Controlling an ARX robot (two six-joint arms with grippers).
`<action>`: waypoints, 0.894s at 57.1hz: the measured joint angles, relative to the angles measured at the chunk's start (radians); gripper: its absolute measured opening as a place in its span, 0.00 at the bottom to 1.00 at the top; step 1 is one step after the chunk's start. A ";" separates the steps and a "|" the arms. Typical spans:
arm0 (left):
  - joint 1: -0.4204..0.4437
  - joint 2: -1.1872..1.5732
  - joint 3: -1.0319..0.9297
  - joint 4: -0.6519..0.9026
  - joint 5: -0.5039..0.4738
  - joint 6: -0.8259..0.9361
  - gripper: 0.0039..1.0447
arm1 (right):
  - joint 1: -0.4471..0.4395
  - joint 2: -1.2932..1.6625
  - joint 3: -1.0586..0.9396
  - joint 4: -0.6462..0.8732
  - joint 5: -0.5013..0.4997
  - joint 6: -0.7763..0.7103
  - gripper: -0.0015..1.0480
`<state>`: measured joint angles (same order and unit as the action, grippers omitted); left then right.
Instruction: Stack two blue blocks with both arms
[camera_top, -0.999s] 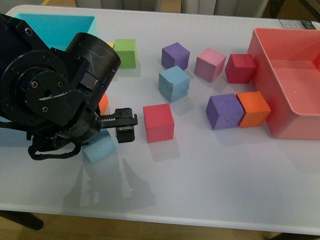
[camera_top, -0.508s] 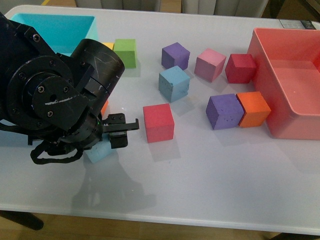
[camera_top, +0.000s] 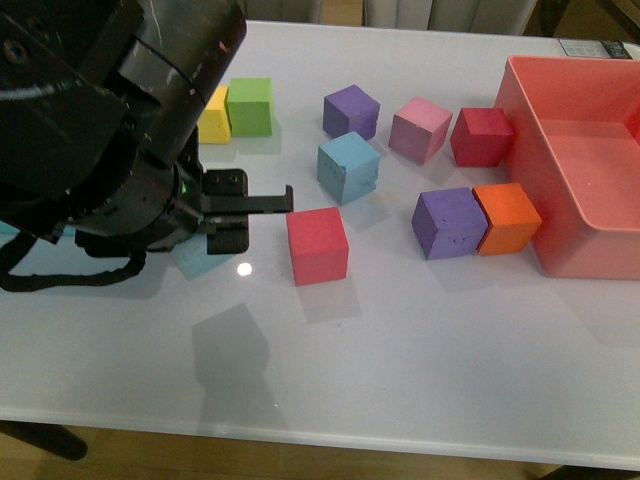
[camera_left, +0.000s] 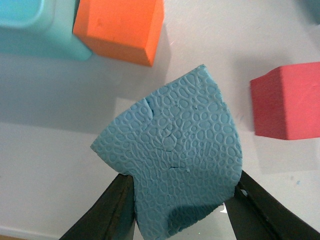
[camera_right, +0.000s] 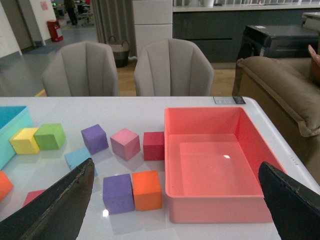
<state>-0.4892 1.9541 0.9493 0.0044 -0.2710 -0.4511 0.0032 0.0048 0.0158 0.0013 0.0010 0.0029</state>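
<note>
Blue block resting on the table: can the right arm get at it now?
Probably yes: the blue block stands clear on all sides, nothing on top, and the right tool is open.

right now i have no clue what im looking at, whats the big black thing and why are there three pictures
It is a two-armed robot working at a white table. The wide picture comes from a camera on the robot's body; the black bulk in it is the left arm. The other two pictures come from cameras on the wrists. The left wrist view shows the left end effector clamped on a blue block. The right wrist view shows the right end effector open and holding nothing. On the table lie coloured foam cubes, among them a second blue block, and a pink bin.
</note>
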 joint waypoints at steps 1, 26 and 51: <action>-0.001 -0.002 0.005 -0.002 -0.001 0.002 0.38 | 0.000 0.000 0.000 0.000 0.000 0.000 0.91; -0.045 0.138 0.388 -0.105 0.008 0.285 0.38 | 0.000 0.000 0.000 0.000 0.000 0.000 0.91; -0.058 0.373 0.697 -0.202 0.093 0.498 0.37 | 0.000 0.000 0.000 0.000 0.000 0.000 0.91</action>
<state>-0.5472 2.3268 1.6459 -0.1978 -0.1780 0.0471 0.0032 0.0048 0.0158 0.0013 0.0010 0.0029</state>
